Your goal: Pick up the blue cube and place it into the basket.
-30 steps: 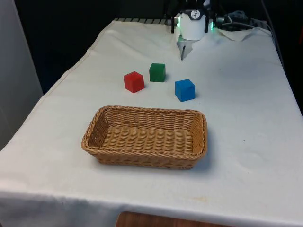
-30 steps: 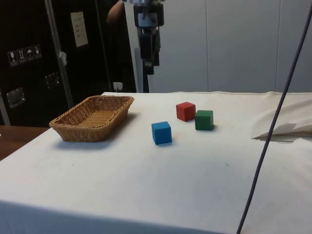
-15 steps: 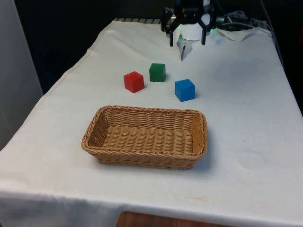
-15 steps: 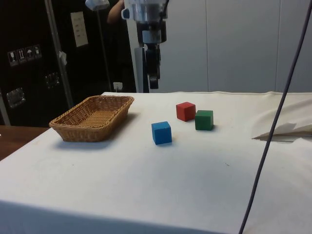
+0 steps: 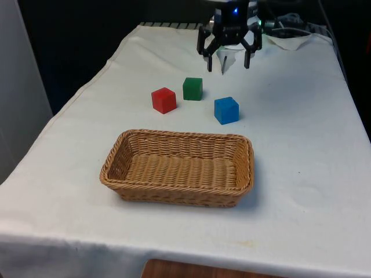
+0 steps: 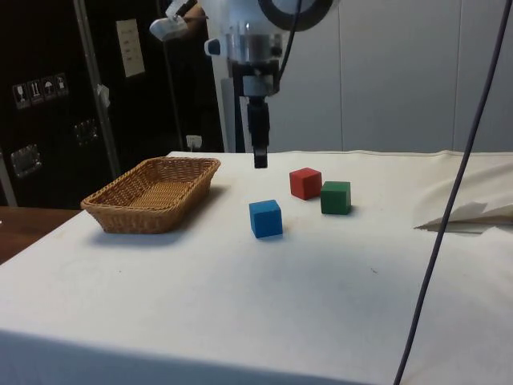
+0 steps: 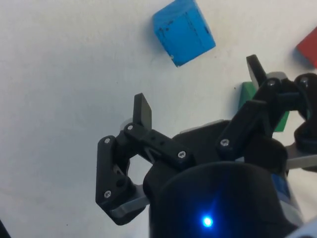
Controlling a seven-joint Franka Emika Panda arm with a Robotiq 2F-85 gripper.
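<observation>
Overhead, the claw point(image 5: 226, 62) hangs wide open and empty, beyond the blue cube point(image 5: 226, 110).

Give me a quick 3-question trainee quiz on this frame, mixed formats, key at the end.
1. True or false: the blue cube already lies inside the basket.
2. Multiple choice: the gripper is
A. shut on the red cube
B. open, above the cloth, holding nothing
C. resting in the basket
3. Fill in: in the front view, the cube nearest the red one is the ____ cube.

Key
1. False: it sits on the white cloth, outside the basket.
2. B
3. Green: the green cube stands just beside the red one, towards the front view's right.
</observation>
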